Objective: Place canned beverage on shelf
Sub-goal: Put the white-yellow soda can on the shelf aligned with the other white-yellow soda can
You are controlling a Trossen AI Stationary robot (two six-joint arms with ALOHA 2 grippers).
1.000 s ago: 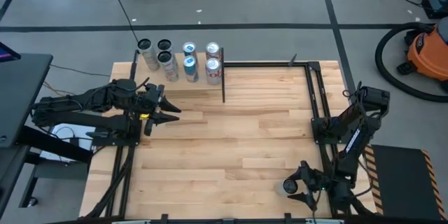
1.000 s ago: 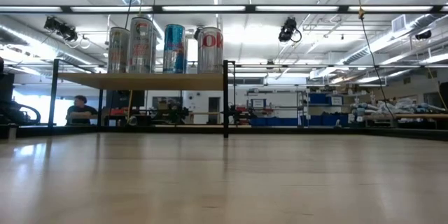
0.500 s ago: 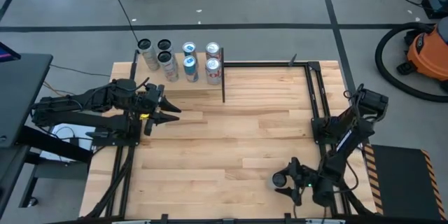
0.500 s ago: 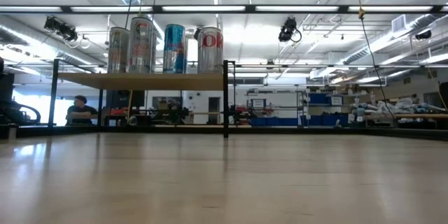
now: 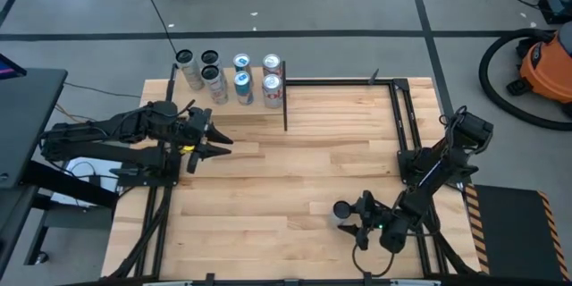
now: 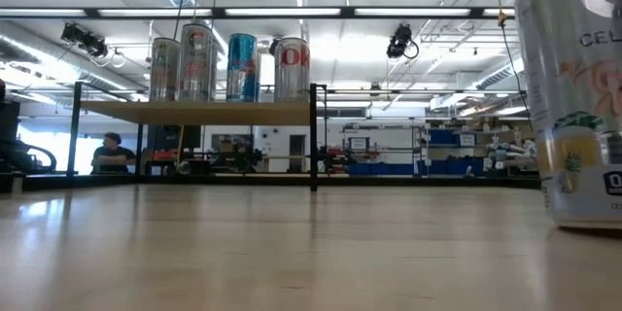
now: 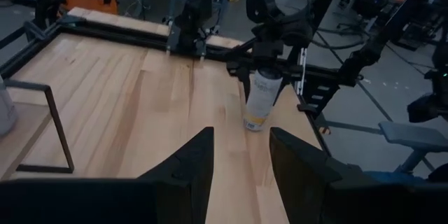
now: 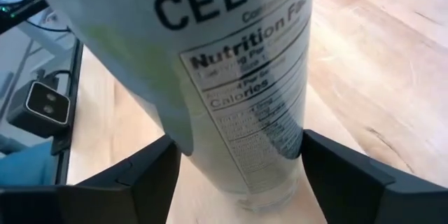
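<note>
Now the can [image 5: 341, 210] stands upright on the desk [image 5: 295, 174], near its front edge and toward the right side, its long axis vertical. We see the right tool [image 5: 350, 221] still part open around it: in the right wrist view the two dark fingers [image 8: 133, 182] sit at either side of the can's lower body. From the low view the can's base looks to rest on, or just above, the desk; we cannot tell which.

The shelf [image 5: 246, 112] lies at the far left corner, diagonally across the desk from the can and well apart from it. So the move ahead, as we judge it, runs away from the front edge and leftward, with a lift, since the low view shows the shelf panel raised above the desk on black rods.

The left tool [image 5: 204, 136] waits just in front of the shelf, its fingers partly open and holding nothing. It is much nearer the shelf, while the right arm alone is at the can.

Seven cans [image 5: 231, 75] crowd the shelf's far edge in two short rows. The nearer strip of the panel looks bare, and we judge that the open room for setting down. A black upright post [image 5: 285, 107] marks the shelf's right edge, and the can would need to clear it. Between can and shelf the desk shows only bare planks.
</note>
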